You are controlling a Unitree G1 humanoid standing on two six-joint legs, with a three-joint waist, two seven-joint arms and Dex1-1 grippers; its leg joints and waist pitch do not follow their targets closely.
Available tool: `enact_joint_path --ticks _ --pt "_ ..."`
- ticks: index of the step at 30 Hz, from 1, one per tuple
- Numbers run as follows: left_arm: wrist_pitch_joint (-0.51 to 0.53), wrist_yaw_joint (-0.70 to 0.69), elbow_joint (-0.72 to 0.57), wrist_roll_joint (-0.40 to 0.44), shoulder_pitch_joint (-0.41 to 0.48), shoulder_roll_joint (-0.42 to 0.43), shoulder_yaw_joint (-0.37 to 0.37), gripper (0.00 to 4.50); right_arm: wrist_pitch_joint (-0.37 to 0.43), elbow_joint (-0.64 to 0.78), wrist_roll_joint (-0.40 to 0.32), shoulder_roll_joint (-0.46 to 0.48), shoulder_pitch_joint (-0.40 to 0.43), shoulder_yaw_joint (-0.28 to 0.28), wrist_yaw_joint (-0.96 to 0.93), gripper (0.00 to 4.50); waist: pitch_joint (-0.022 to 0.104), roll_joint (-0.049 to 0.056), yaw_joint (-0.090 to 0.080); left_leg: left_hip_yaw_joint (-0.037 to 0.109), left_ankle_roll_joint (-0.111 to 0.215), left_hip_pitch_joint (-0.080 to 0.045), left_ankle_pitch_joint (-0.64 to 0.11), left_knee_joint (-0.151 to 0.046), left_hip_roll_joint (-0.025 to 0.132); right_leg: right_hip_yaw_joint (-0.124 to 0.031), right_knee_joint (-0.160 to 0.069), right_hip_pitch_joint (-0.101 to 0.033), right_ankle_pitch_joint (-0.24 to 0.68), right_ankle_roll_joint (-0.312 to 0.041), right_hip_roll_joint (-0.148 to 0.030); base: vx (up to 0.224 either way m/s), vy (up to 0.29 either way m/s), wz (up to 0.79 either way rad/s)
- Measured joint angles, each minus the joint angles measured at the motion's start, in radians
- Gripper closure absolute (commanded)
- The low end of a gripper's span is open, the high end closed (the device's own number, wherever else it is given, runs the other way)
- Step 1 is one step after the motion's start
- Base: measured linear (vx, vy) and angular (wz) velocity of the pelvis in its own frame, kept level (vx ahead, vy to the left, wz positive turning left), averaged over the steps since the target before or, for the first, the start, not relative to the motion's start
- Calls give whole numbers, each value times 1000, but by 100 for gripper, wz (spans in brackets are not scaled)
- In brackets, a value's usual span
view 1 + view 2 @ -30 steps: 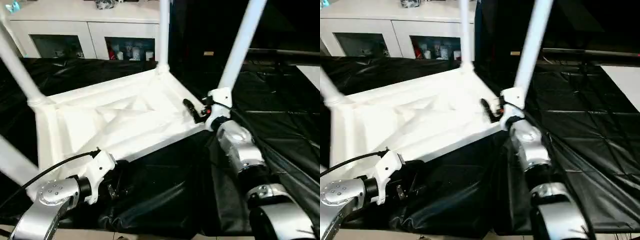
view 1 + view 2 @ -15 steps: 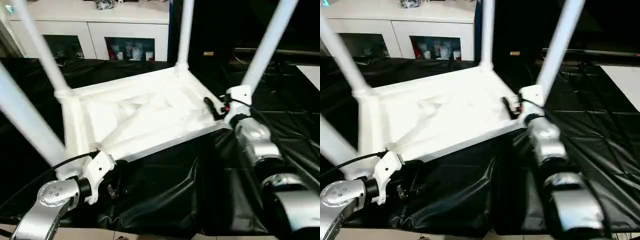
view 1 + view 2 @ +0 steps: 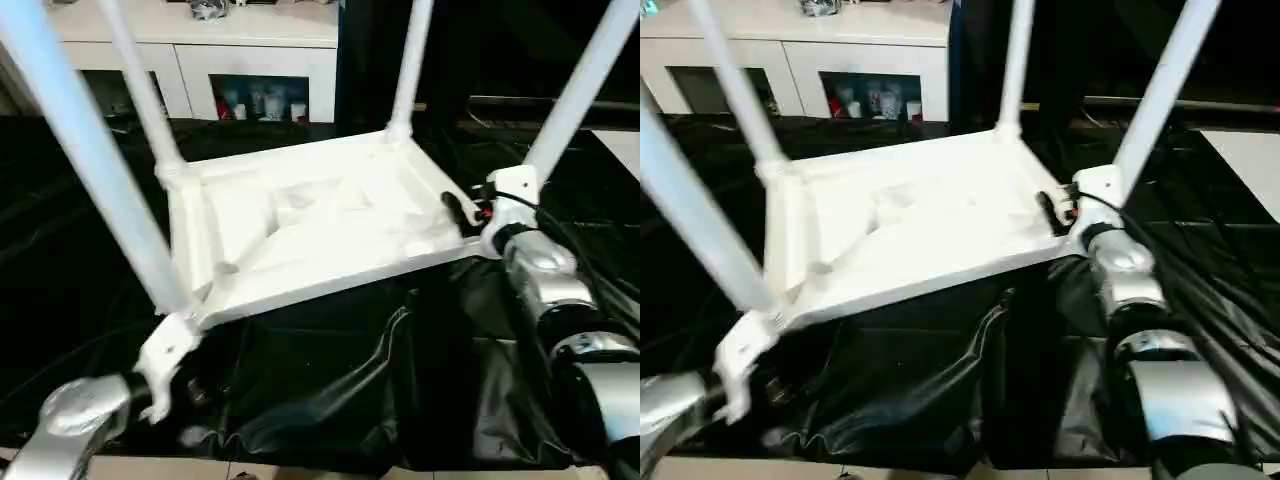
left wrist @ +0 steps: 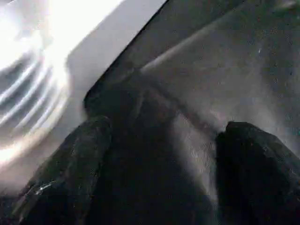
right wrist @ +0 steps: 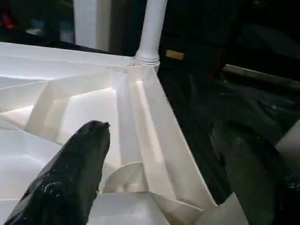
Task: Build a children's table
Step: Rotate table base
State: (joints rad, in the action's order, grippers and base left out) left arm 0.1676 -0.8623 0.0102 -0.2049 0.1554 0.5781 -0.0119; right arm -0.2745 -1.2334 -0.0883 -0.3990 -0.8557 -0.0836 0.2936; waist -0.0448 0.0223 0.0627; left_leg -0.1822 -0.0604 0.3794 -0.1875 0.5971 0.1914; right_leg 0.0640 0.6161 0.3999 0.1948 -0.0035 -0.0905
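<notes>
1. We are seeing the left gripper (image 3: 185, 395) low at the near left, just under the near-left corner of the table (image 3: 310, 235). In the left wrist view its fingers (image 4: 70, 168) are standing apart, with black sheet between them and a white edge just beyond; nothing is being clamped.
2. We are reading the table as upside down on the black sheet (image 3: 330, 400), ribbed underside facing up, the near edge looking raised off the sheet.
3. We are counting four legs seated in the corner sockets: near-left leg (image 3: 90, 150), far-left leg (image 3: 140, 85), far-right leg (image 3: 410, 65), near-right leg (image 3: 585, 85). All are pointing up and leaning a bit.
4. We are noting a white cabinet (image 3: 250, 60) behind the table, past the sheet.
5. We are seeing the right gripper (image 3: 462, 212) at the table's right edge, just beside the near-right socket. In the right wrist view its fingers (image 5: 70, 173) are standing wide apart, one over the ribbed underside and one out past the rim, so the edge is sitting between them; we cannot tell whether they are touching it.
6. We are judging the task far along: all legs are in, no loose parts are showing on the sheet.
7. We are guessing what is left: checking the legs are seated fully, then turning the table over onto its legs. With both sets of fingers apart, a firm hold on the rim looks needed first.
</notes>
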Motion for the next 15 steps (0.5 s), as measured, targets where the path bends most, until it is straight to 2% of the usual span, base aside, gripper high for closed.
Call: enact_joint_path --ticks 9,13,15 --pt "-25 -31 27 -83 56 49 -143 10 -28 -17 4 -29 -22 -20 36 69 0 0 -4 0 0 3 0 3 1 0 1 2 0 0 0 0 0 0" --pt "-14 -61 30 -128 75 78 -193 10 -51 -14 2 -4 -20 -23 120 69 0 0 -8 0 0 3 0 4 2 0 2 3 0 0 1 0 0 0" --pt "21 -86 30 -178 72 90 -235 10 -59 19 1 19 -4 -6 195 69 0 -1 -10 0 0 3 0 4 3 0 4 3 0 0 2 0 0 0"
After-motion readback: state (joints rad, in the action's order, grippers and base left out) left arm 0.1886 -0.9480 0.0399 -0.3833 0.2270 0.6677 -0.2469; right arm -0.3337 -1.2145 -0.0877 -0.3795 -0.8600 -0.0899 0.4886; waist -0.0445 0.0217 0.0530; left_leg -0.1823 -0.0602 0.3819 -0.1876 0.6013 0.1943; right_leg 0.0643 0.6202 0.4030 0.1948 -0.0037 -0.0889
